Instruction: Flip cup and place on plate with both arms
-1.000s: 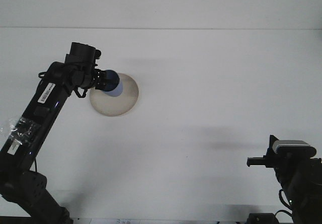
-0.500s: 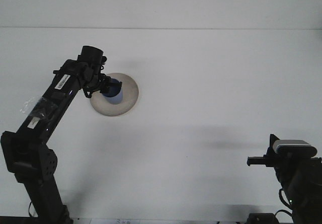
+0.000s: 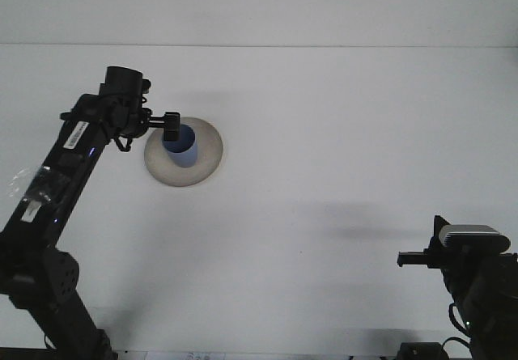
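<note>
- The blue cup (image 3: 181, 147) stands upright on the round beige plate (image 3: 202, 162), its open mouth facing up, at about the plate's middle.
- The plate lies on the white tabletop (image 3: 340, 133), in the left part of the scene, well away from the right arm.
- The left gripper (image 3: 170, 125) reaches in from the left and hangs over the cup's rim; its dark fingers (image 3: 171, 118) are at the cup's top edge, but from this angle I cannot tell whether they grip the cup or have let go.
- The left arm (image 3: 57, 174) slants up from the lower left corner toward the plate.
- The right gripper (image 3: 402, 258) sits low at the right edge, pointing left, apart from everything; whether its fingers are spread or closed cannot be told.
</note>
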`<move>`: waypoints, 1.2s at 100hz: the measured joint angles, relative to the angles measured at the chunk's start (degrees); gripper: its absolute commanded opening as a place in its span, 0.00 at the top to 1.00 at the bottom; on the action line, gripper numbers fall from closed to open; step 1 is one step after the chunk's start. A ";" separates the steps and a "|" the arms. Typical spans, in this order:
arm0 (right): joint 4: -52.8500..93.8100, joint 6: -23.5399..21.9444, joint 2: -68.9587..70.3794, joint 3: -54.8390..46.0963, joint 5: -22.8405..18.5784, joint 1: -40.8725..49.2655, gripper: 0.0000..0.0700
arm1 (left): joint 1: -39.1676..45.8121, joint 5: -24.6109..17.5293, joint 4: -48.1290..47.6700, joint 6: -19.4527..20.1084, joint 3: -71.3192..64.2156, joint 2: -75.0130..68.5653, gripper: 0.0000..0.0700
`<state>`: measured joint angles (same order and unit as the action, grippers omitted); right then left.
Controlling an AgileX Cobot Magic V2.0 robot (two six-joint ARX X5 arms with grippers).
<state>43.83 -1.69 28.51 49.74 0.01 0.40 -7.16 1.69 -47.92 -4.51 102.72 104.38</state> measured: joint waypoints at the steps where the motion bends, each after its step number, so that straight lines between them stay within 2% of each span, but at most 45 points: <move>1: 0.00 0.00 0.00 0.00 0.00 0.00 1.00 | 0.13 0.00 -0.02 0.00 0.00 -0.55 0.00; 18: -0.09 -0.02 0.00 0.00 -0.02 0.00 1.00 | 1.31 0.00 1.70 -0.81 -0.52 -11.02 0.00; 32: -0.48 -0.02 0.00 0.00 0.00 0.00 1.00 | 1.33 0.02 5.25 -1.25 -7.08 -21.97 0.00; 64: -0.50 0.00 0.00 0.00 0.00 0.00 1.00 | 0.81 0.02 19.50 -2.27 -40.37 -53.02 0.00; 81: -0.50 0.00 0.00 0.00 0.00 0.00 1.00 | 0.37 0.00 20.00 -3.50 -58.23 -69.64 0.00; 86: -0.52 0.00 0.00 0.00 0.00 0.00 1.00 | 0.37 0.02 19.04 -3.76 -61.81 -74.14 0.22; 95: -0.55 0.00 0.00 0.00 0.00 0.00 1.00 | 0.37 0.02 18.10 -5.51 -65.53 -81.68 0.74; 100: -0.59 -0.02 0.00 0.00 0.00 -0.02 1.00 | 0.37 0.02 18.16 -6.38 -65.70 -85.05 1.00; 120: -0.79 -0.02 0.00 0.00 0.00 0.00 1.00 | 0.37 0.00 18.12 -6.86 -65.11 -91.71 0.99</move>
<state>43.05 -1.72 28.51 49.74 0.01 0.40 -6.79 1.69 -29.80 -11.38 37.60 12.67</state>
